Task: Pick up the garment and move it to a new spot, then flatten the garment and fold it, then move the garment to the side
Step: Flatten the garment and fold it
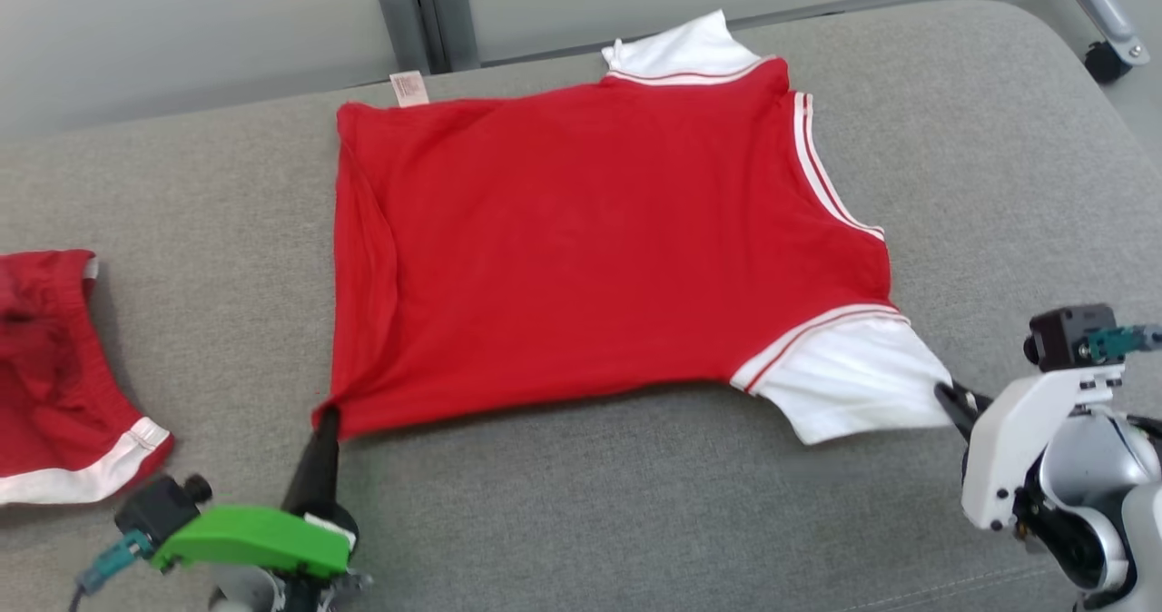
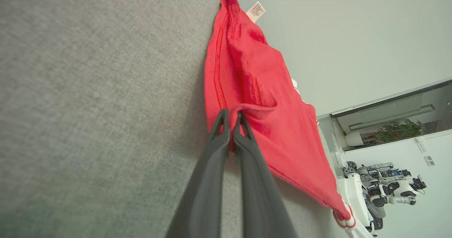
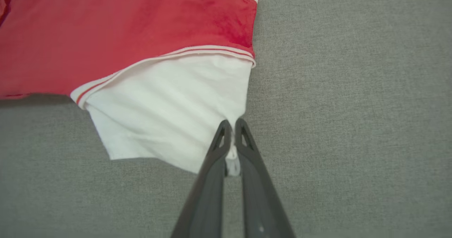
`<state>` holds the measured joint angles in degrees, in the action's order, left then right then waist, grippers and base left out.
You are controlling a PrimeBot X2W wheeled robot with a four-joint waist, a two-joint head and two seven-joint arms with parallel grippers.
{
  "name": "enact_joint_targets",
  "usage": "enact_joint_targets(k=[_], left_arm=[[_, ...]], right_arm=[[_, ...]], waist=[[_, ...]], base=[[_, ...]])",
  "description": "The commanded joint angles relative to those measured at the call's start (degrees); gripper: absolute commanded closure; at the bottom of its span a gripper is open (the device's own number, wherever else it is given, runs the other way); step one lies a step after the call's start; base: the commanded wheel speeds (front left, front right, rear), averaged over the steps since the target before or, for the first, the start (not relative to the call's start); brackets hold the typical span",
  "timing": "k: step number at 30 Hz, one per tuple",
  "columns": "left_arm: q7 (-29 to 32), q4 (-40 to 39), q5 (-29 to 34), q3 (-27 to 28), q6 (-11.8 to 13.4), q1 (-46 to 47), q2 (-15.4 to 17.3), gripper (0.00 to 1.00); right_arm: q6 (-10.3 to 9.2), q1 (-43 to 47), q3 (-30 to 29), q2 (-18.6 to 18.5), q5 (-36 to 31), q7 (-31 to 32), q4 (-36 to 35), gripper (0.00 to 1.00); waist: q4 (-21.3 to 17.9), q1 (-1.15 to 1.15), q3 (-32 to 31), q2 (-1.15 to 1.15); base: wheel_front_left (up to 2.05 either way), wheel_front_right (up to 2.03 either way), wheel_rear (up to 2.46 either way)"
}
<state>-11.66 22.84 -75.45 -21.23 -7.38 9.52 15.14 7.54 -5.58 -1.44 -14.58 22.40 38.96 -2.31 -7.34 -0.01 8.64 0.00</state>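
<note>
Grey cloth covers the worktop [image 1: 581, 521], and the garment [image 1: 581, 249], a red shirt with white sleeves, lies spread across its middle. Its hem is toward the robot's left and its neck end toward the right. A second red piece with a white band [image 1: 54, 385] lies well apart at the left edge.

The near white sleeve [image 1: 844, 376] is drawn out to a point where the right pincer [image 1: 949, 394] is clamped on its corner; the right wrist view shows white cloth nipped between the closed fingers [image 3: 247, 149]. The left pincer [image 1: 325, 421] is likewise closed on the near hem corner, with red cloth bunched at its tips [image 2: 231, 116]. A small label [image 1: 408, 88] sticks out at the far hem corner.

The step in hand looks like flattening. The shirt is already placed and stretched between the two grips, and folding has not begun.

A long crease runs down the hem side, and a shadow under the near edge suggests it is slightly raised. The next move probably calls for an even outward pull to take out that crease. The near edge then needs lowering onto the worktop without dragging the far side, before either grip lets go for the fold.
</note>
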Motion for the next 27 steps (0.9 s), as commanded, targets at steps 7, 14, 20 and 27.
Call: enact_joint_targets(k=[7, 14, 20, 27], left_arm=[[2.58, 0.21, -3.12, -2.06, -0.13, -7.06, -0.41, 1.00], [6.80, 1.01, -4.91, -4.39, -0.12, -12.07, 0.25, 1.00], [5.77, -1.90, -5.33, -3.56, 0.16, -13.53, 0.46, 1.00], [6.36, -5.46, -4.20, -3.42, 0.86, -7.89, -0.33, 1.00]], right_arm=[[-0.11, 6.11, -3.00, 0.22, -2.64, 3.63, 0.60, 1.00], [-0.11, 12.40, -4.61, -1.03, -2.86, 12.14, -1.59, 1.00], [-0.11, 13.86, -6.54, 0.51, -1.75, 14.69, -7.83, 1.00], [-0.10, 6.51, -5.59, 0.95, -0.86, 10.55, -8.06, 1.00]], waist=[[2.80, 0.01, -2.89, 0.00], [4.08, 0.01, -4.30, 0.00], [4.92, 0.01, -4.38, 0.00], [5.61, 0.01, -3.63, 0.00]], base=[[0.00, 0.00, 0.00], [0.00, 0.00, 0.00], [0.00, 0.00, 0.00], [0.00, 0.00, 0.00]])
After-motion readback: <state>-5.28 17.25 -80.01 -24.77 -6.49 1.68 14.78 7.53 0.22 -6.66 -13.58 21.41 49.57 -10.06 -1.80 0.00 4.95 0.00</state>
